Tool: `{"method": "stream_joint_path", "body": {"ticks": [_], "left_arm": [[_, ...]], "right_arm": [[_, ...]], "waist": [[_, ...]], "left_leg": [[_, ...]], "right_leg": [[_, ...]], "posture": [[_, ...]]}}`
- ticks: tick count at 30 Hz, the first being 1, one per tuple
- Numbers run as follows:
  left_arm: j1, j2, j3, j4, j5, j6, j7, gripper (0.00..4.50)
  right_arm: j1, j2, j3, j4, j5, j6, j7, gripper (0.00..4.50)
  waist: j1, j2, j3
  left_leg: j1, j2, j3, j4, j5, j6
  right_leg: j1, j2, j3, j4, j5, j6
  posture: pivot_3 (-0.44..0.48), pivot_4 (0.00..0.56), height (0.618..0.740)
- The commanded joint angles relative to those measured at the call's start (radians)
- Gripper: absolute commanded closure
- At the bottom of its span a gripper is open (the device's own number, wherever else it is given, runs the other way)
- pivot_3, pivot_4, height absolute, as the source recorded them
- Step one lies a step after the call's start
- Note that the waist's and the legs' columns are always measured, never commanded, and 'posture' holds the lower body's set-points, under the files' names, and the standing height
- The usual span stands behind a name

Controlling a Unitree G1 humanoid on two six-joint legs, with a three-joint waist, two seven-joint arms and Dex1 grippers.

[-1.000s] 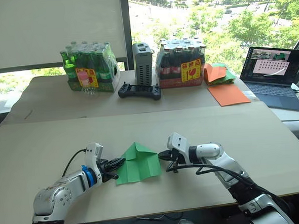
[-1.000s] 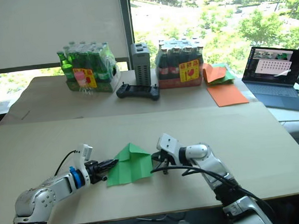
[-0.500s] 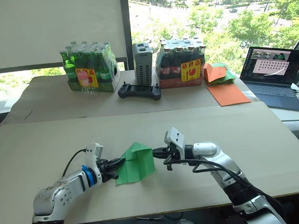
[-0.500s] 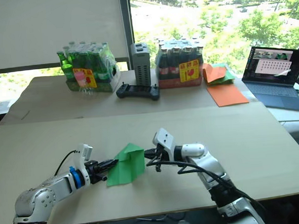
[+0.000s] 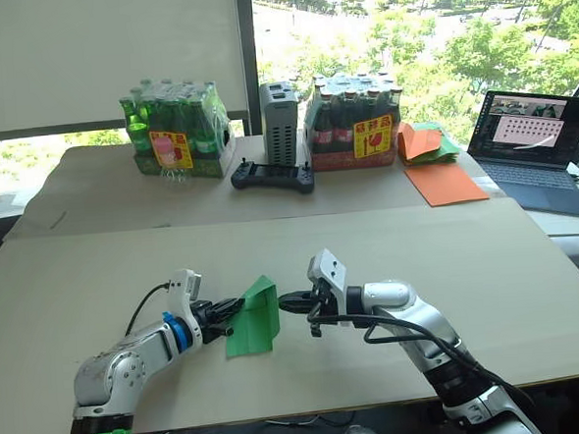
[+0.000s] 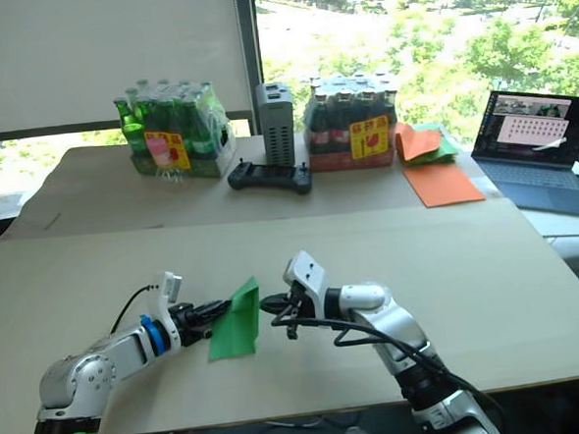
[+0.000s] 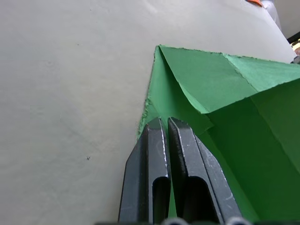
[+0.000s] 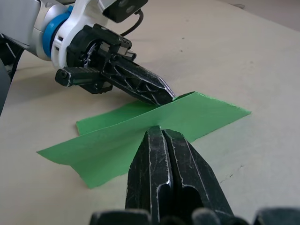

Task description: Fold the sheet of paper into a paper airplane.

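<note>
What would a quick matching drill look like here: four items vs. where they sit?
Items:
1. green sheet
2. laptop
3. controller
4. orange sheet

Places:
A. far right of the back table, lid open
B. between the two pincers, half lifted
C. in front of the grey box, between the bottle packs
D. flat on the back table, left of the laptop

Pairs: 1-B, 2-A, 3-C, 4-D

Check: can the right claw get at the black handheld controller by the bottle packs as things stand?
Probably not: the right claw is shut beside the folded bright green paper sheet, and the black handheld controller lies far across the table.
</note>
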Motion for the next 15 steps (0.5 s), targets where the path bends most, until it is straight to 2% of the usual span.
{"method": "stream_joint_path", "body": {"ticks": [1,15], "left_arm": [[-0.018,-0.007,0.011,0.009,0.012,0.011,0.029,4.26],[-0.042,-0.049,0.006,-0.024,-0.012,0.029,0.045,4.26]], "right_arm": [[-0.005,-0.002,0.002,-0.044,0.003,-0.009,-0.007,4.5],[-0.006,-0.007,0.011,-0.044,0.002,-0.013,-0.016,4.5]], "waist": [[0.0,0.0,0.0],[0.0,0.0,0.0]], "left_leg": [[0.0,0.0,0.0,0.0,0.0,0.0],[-0.001,0.0,0.0,0.0,0.0,0.0]], "right_leg": [[0.0,0.0,0.0,0.0,0.0,0.0],[-0.001,0.0,0.0,0.0,0.0,0.0]], "posture": [[0.0,0.15,0.727],[0.0,0.15,0.727]]}}
